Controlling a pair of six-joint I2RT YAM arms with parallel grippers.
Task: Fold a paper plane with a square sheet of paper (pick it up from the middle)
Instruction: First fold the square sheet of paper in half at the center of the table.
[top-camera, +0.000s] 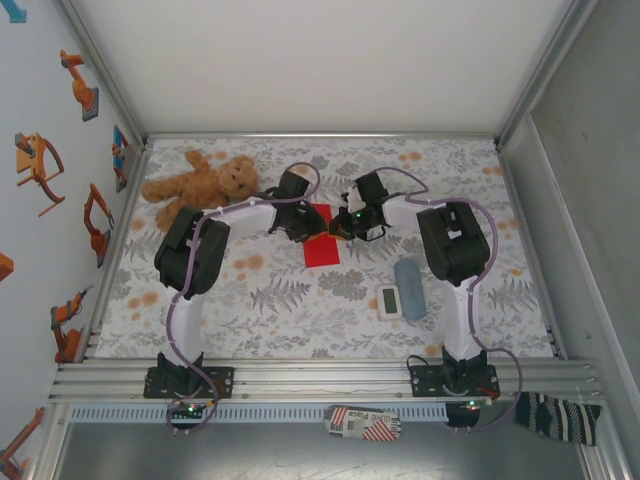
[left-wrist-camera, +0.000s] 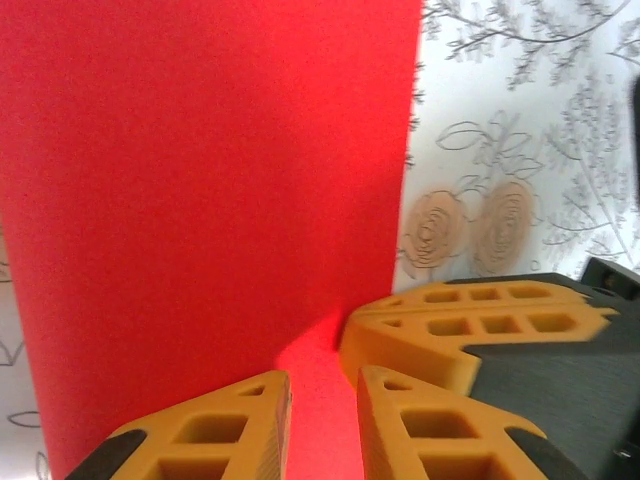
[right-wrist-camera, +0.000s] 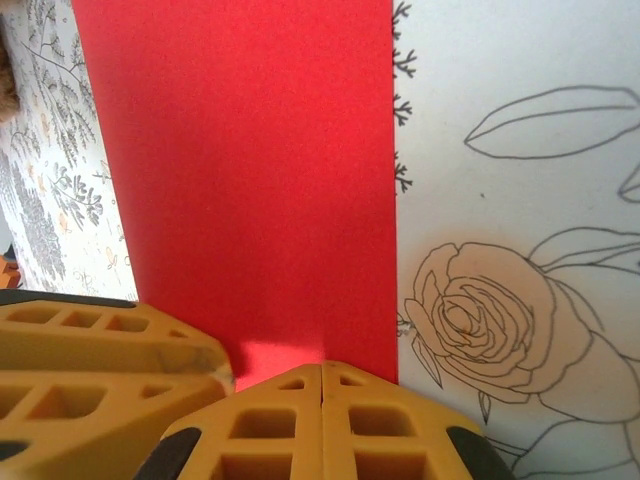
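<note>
A table covered with a white cloth printed with grey leaves and orange flowers (top-camera: 300, 310) fills the workspace. The left arm (top-camera: 195, 250), white with black joints, and the matching right arm (top-camera: 455, 240) both reach in to meet at its middle. A tan plush teddy bear (top-camera: 205, 180) lies at the far left, just beyond the left arm. The thin bright red sheet of paper (top-camera: 322, 245) lies mid-table between the two wrists, looking like an upright oblong from above. Well to its right and nearer, a grey-blue oblong block (top-camera: 409, 276) lies just beside a white digital timer (top-camera: 389, 300). The left gripper (left-wrist-camera: 322, 380) has its orange latticed fingers (left-wrist-camera: 200, 435) a narrow gap apart over the paper's middle, with red showing in the gap. Whether the sheet is pinched or merely lies beneath is hard to judge. The right gripper (right-wrist-camera: 322, 370) has its fingers pressed flat together, tips at the paper's middle, close against the left one.
</note>
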